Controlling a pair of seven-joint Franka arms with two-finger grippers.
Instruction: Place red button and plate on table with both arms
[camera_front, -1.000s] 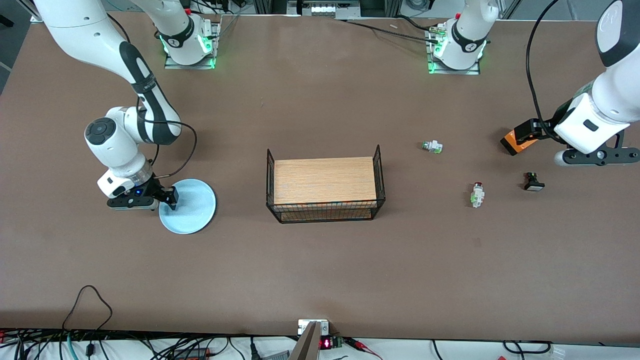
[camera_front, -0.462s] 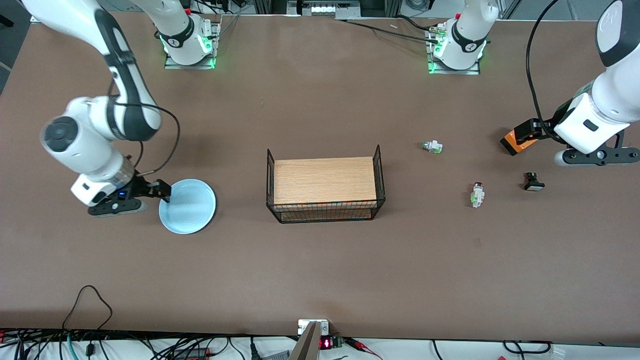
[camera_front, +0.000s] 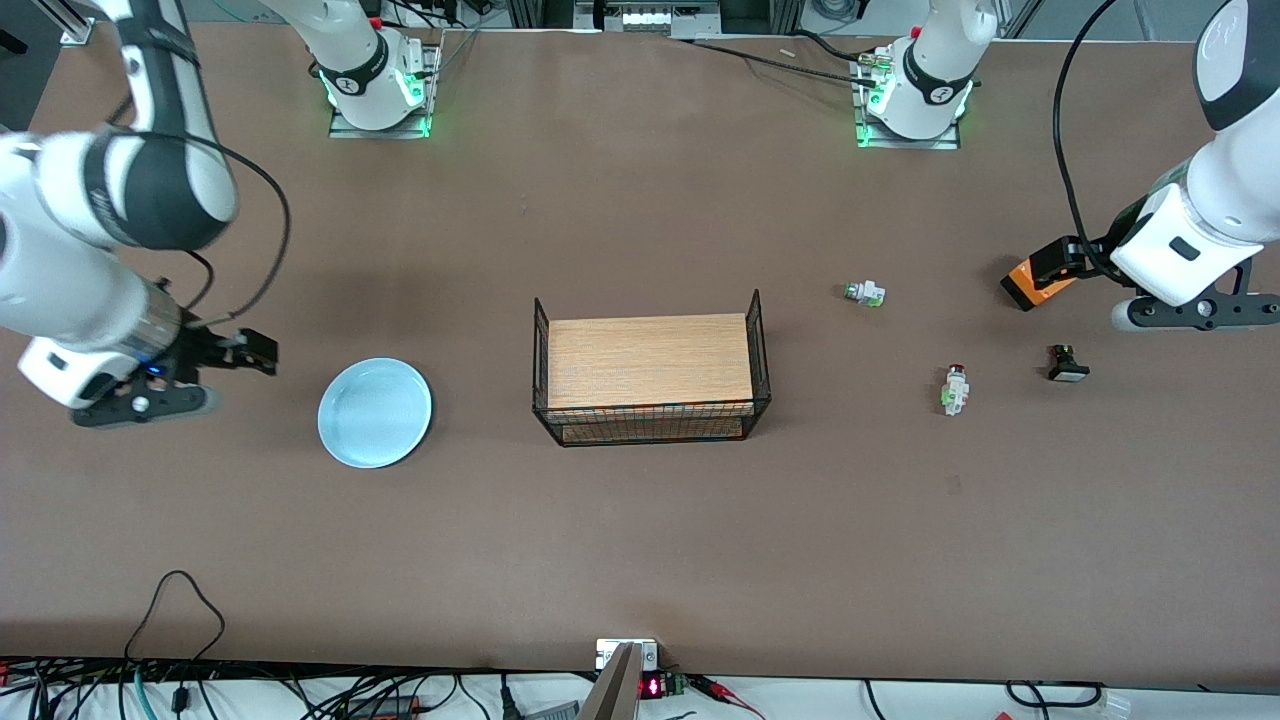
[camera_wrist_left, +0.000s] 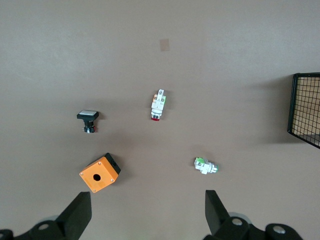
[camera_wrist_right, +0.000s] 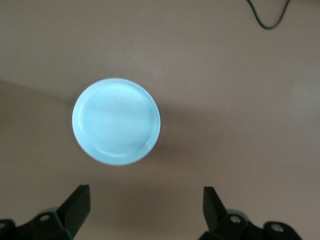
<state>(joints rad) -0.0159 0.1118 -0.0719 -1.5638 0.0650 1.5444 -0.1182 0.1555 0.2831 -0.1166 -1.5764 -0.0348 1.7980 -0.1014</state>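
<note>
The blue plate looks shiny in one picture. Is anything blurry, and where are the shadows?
In the right wrist view the round pale-blue glossy plate shows soft glare rings and a faint shadow beside it on the matte brown table. In the front view the right arm's white forearm is smeared with motion blur, while the plate lies sharp.

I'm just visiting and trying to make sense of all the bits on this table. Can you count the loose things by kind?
Small pushbuttons: 3, namely the red button, a green-capped button, a black-and-white button
Plates: 1, the pale-blue plate
Orange boxes: 1, the orange box
Wire racks: 1, the wood-topped wire rack
Total: 6 things on the table
</note>
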